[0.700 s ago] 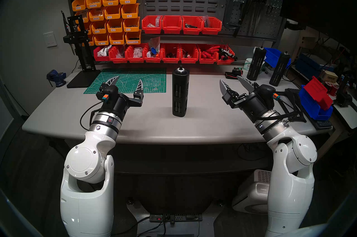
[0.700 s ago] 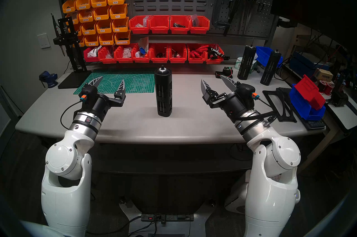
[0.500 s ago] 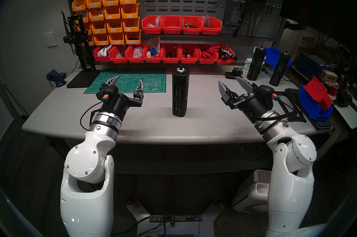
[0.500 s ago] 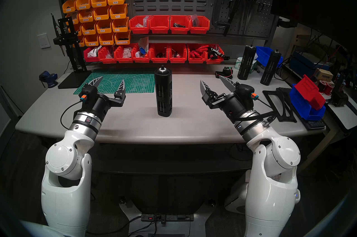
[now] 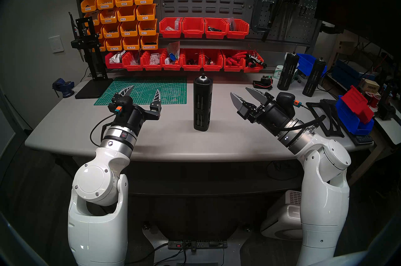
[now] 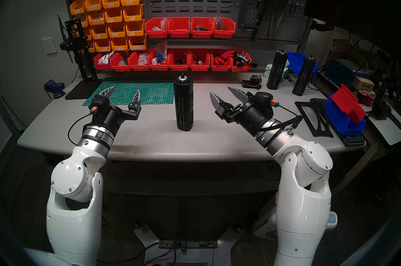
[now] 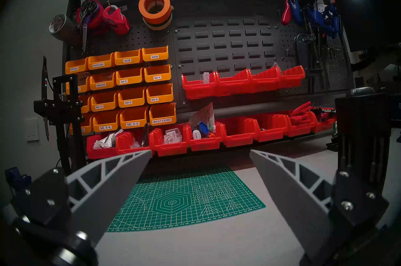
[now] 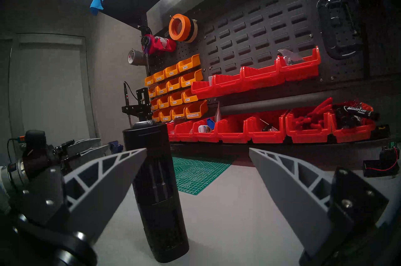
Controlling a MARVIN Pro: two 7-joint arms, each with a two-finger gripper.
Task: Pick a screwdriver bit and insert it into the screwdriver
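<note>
Two grippers face you across the bench, both with their grey ribbed fingers spread wide and nothing between them. Your right gripper [image 5: 246,94] hangs above the grey tabletop [image 5: 173,141], angled in toward the middle; through its wrist camera you see the fingers [image 8: 121,174] framing the scene with the task's tool just left of centre. Your left gripper [image 5: 142,93] hovers over the near edge of the green gridded cutting mat [image 5: 149,89], pointing toward the back wall, its fingers [image 7: 121,178] parted just as far.

Between the two stands the screwdriver [image 5: 202,105] — a tall matte-black cylinder with vertical slotted windows, a rounded top, a silver ring and a small nub. It stands upright on the bare tabletop, just right of the mat's corner, apart from both grippers. In the right wrist view you see it [image 8: 158,189] close in front, partly behind the left-hand finger. Thin dark rods show inside its slots; you cannot tell from here whether one of them is the screwdriver bit.

Farther out, two more black slotted cylinders [image 5: 287,71] stand at the far right of the table, near a blue plastic bin [image 5: 306,63]. A black stand [image 5: 91,57] holding a thin pen-shaped tool rises at the mat's far left — beyond it, rows of orange bins [image 5: 128,18] and red bins [image 5: 204,28] hang on the dark pegboard.
</note>
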